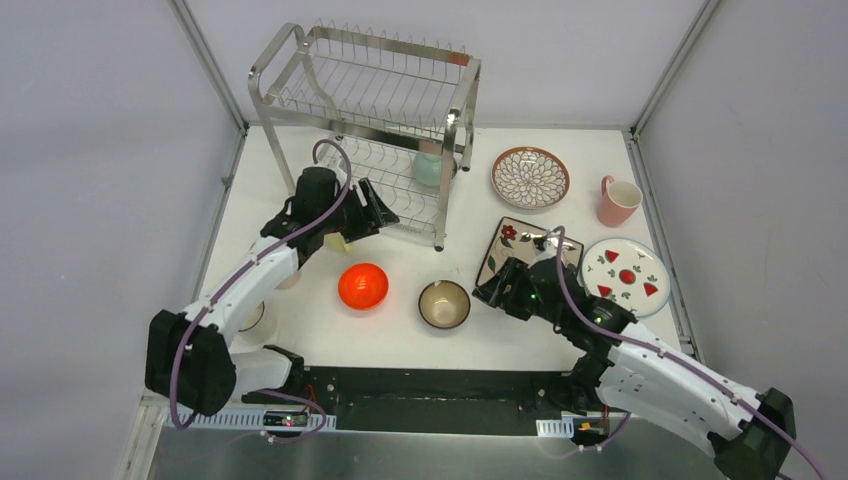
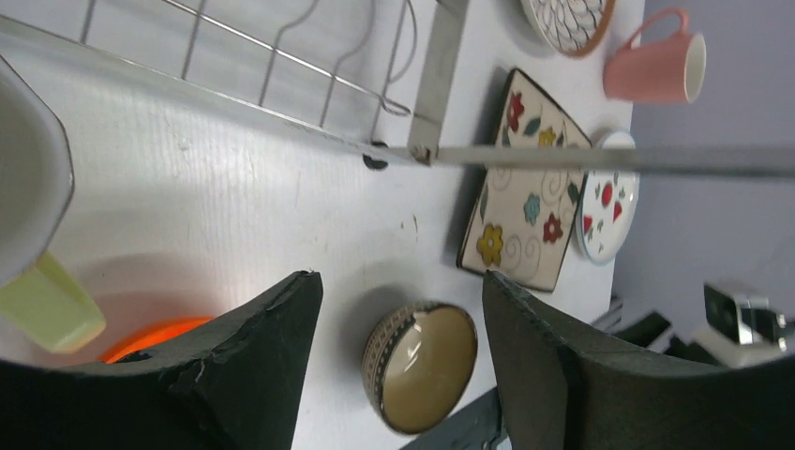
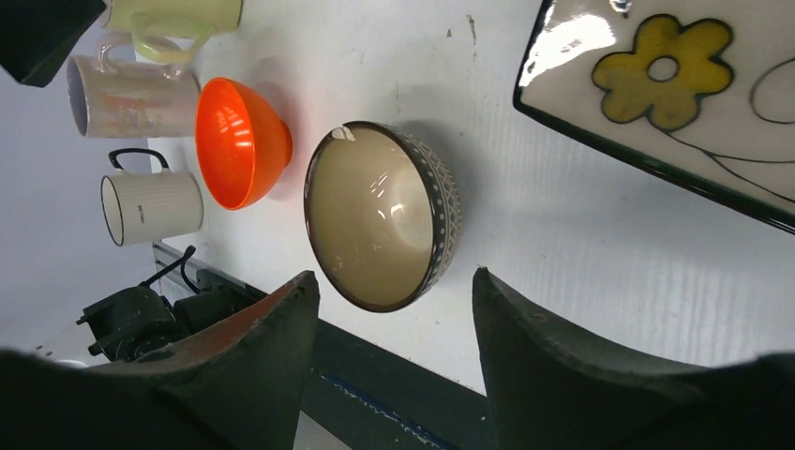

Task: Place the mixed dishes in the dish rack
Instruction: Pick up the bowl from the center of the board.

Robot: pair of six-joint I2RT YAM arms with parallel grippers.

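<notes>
Only the mint bowl (image 1: 430, 168) is loaded, on the lower tier of the dish rack (image 1: 370, 75) just beyond the left jaws, which are spread and empty. The right jaws, also spread and empty, face the tan bowl (image 3: 380, 216), with the orange bowl (image 3: 239, 141) past it. Plates and mugs wait on the tabletop (image 1: 400, 330). The right wrist view plainly shows a white mug (image 3: 150, 206) that the left arm half hides from above.

My top camera looks down over the whole table (image 1: 410, 265) from high behind. Both wrist cameras sit low, close, rolled sideways, sharing the tan bowl (image 3: 382, 214) and square plate (image 3: 712, 122).
</notes>
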